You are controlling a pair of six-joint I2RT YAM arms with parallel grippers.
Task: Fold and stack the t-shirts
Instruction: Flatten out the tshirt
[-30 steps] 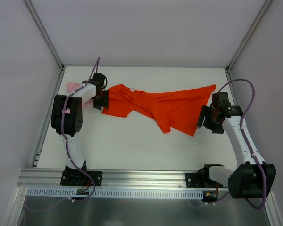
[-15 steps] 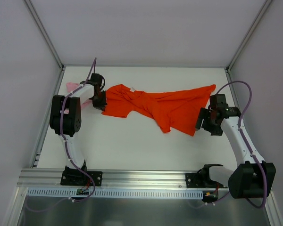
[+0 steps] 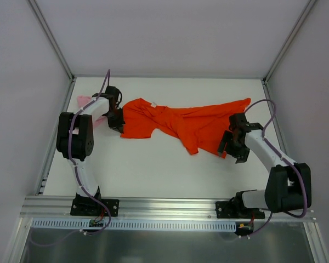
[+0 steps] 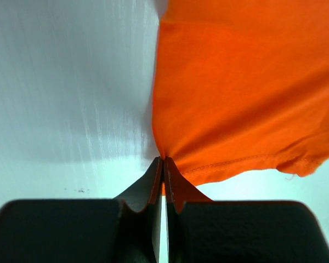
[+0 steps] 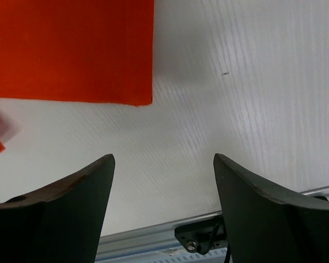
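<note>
a: where is the orange shirt [image 3: 186,123] lying?

b: it is lying crumpled across the far half of the table [image 3: 153,175]. its long axis is running left to right, and the right end is fanning out toward the far right corner. the pink shirt [image 3: 85,101] is peeking out at the far left edge, just beyond the left claw [image 4: 163,164].

a: who is holding it?

b: the left claw is pinching the orange shirt's left hem, its fingers pressed together on the cloth. the right claw [image 5: 164,164] is hanging over bare table with its fingers wide apart, gripping nothing.

a: which way is the cloth lying from that right claw?

b: ahead and to its left. the shirt's near right corner is sitting just past the fingertips, not between them. i am judging that the coming reach is needing to go forward and left to get the corner.

a: what is differing from a second ago?

b: the right claw is coming in from the table's right edge toward that corner. the left claw is closing on the hem and easing slightly left. the orange shirt is barely shifting.
</note>
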